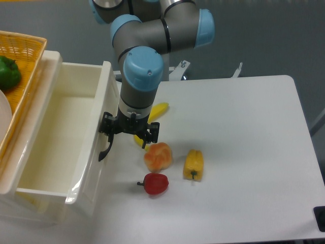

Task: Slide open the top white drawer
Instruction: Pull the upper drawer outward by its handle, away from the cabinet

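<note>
Nearest on the table [244, 152] lie a red pepper [155, 183], a bun [158, 156] and a banana – keep the pull clear of them. The pincer [128, 133] is at the black handle [106, 149] of the top white drawer [56, 142], at the left and already well out – whether it grips, I cannot tell; draw straight along the runners

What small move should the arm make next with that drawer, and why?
Probably one more short pull toward the bun, then release. The tool sits at the black handle of the top white drawer, which is already well open, and the bun and banana lie just beyond, so room looks limited.
</note>
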